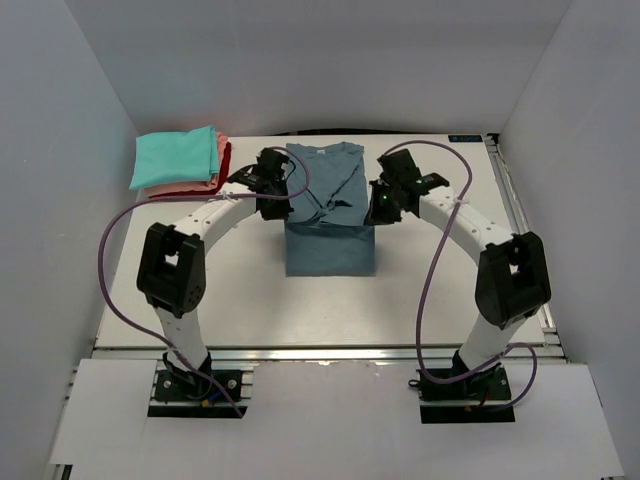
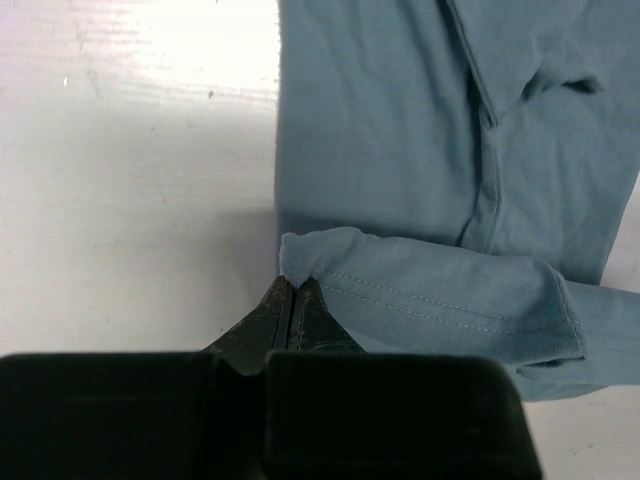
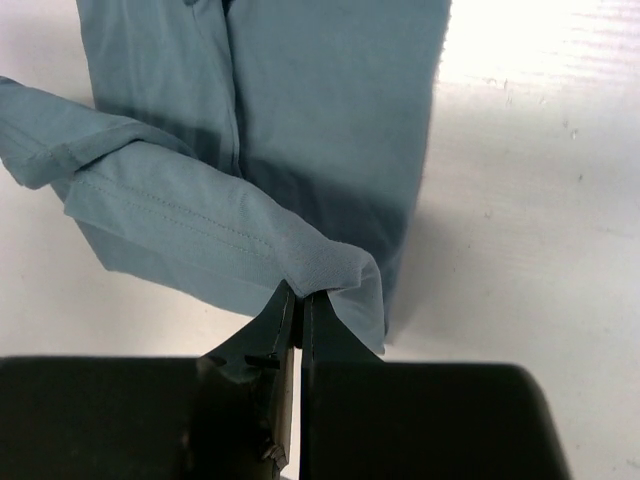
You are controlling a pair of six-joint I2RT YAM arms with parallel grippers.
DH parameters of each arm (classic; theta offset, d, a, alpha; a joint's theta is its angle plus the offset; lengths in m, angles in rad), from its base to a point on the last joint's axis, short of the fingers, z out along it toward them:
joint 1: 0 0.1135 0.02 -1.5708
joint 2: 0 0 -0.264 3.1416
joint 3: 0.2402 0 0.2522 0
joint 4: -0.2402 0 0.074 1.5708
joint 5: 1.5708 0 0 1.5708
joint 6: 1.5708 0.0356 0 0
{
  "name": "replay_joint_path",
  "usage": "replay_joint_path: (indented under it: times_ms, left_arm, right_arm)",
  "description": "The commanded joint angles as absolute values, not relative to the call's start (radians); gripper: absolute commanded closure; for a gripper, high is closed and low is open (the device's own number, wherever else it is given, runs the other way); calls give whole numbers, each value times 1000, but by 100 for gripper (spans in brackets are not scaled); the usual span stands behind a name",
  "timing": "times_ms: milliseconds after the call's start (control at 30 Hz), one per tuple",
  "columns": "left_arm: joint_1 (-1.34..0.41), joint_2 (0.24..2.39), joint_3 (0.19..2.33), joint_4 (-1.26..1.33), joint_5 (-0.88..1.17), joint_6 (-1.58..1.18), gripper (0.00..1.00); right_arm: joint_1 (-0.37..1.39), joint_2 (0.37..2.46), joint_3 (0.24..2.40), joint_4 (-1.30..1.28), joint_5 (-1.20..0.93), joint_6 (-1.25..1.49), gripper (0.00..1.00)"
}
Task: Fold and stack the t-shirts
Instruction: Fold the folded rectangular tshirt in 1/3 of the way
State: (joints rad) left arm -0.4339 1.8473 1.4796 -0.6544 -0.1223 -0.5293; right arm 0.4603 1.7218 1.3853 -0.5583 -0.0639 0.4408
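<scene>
Cloth is pinched on both sides: the left gripper (image 2: 292, 292) has its jaws pressed together on the corner of a stitched hem of the blue t-shirt (image 1: 330, 245), and the right gripper (image 3: 300, 297) is clenched in the same way on another hem corner, where the fabric folds over its tips. The blue t-shirt lies in the middle of the table (image 1: 230, 290), toward the far side, as a narrow long shape with the collar at the far end. Between the two grippers the cloth is raised and gathered into wrinkles, while the near part lies flat and smooth. In the left wrist view the held hem runs to the right, over the flat body of the shirt; in the right wrist view it runs to the left. At the far left corner of the table, apart from the blue one, is a stack of folded shirts: a teal t-shirt (image 1: 175, 158) on top, a pink t-shirt (image 1: 188, 188) under it, and a red t-shirt (image 1: 226, 160) showing at the right edge.
</scene>
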Motion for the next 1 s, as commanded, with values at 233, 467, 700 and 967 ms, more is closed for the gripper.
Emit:
replay_joint_path:
  times_ms: [233, 467, 700, 967]
  left_arm:
    - [-362, 1924, 1589, -661, -123, -457, 100]
    - [-347, 1988, 1640, -655, -103, -436, 100]
    - [-342, 2049, 1707, -658, -94, -411, 100]
    - [-328, 2161, 1868, -716, -101, -368, 100]
  right_arm:
    - [413, 1835, 1508, -540, -71, 385, 100]
    - [388, 1911, 1586, -546, -84, 373, 100]
    - [370, 1959, 1615, -537, -100, 371, 100]
    - [361, 2049, 1703, -528, -124, 368, 100]
